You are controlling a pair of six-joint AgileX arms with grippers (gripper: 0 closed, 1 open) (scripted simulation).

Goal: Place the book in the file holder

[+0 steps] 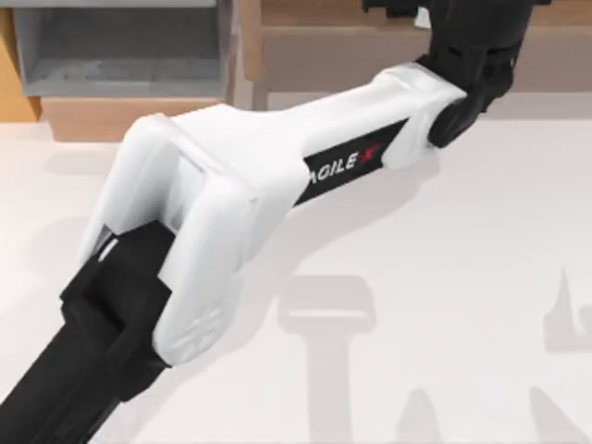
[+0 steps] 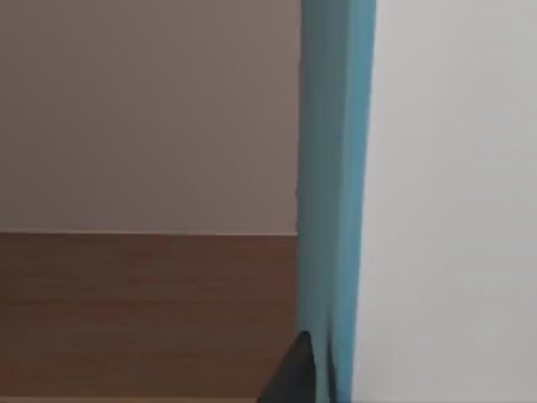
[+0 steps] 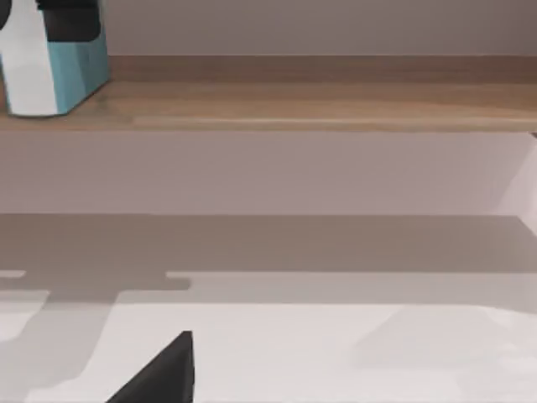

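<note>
From above, my left arm reaches diagonally toward the long brown shelf, right of the grey file holder, while the right wrist view shows the left gripper clenched on the upright book (standing on that shelf).

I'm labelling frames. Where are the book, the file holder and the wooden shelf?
book [image 2: 336, 185]: left wrist view, its teal cover.
file holder [image 1: 120, 51]: top view, top left, grey inside wall.
wooden shelf [image 3: 319, 105]: right wrist view, its top board.
</note>
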